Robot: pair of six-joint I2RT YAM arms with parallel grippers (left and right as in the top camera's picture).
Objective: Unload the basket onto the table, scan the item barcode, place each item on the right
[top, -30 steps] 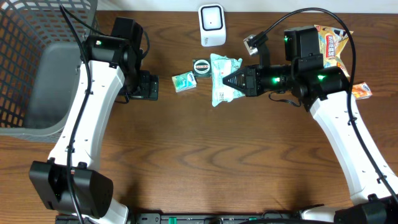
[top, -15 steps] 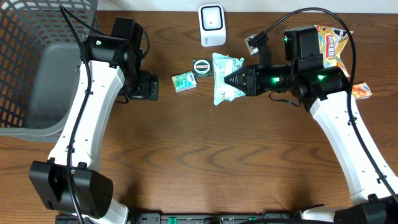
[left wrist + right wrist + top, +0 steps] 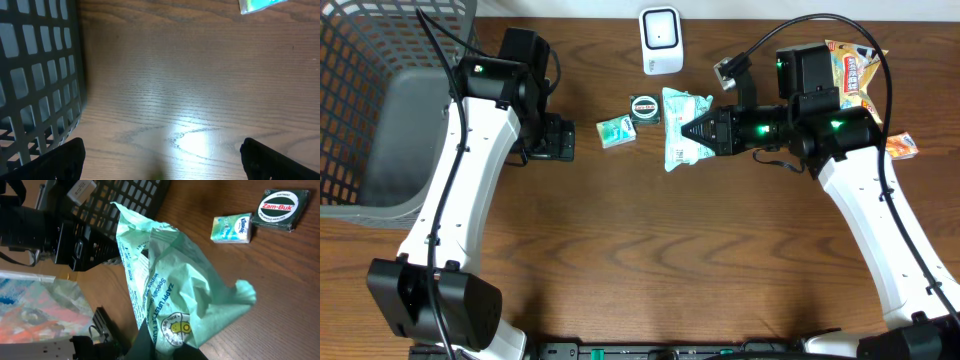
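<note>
My right gripper (image 3: 684, 130) is shut on a pale green wipes packet (image 3: 676, 150), holding it well above the table below the white barcode scanner (image 3: 660, 40). The right wrist view shows the crumpled packet (image 3: 170, 275) rising from my right gripper (image 3: 167, 347), printed text facing the camera; I see no barcode on it. My left gripper (image 3: 563, 138) hovers open beside the basket, left of the packet. In the left wrist view its fingertips (image 3: 65, 159) stand wide apart over bare wood, nothing between them.
A dark wire basket (image 3: 380, 110) fills the left side. A Zam-Buk tin (image 3: 645, 107) and a small Kleenex pack (image 3: 615, 130) lie left of the packet. Snack bags (image 3: 855, 65) lie at the far right.
My right gripper has nudged the green packet slightly rightward. The left arm has not moved.
</note>
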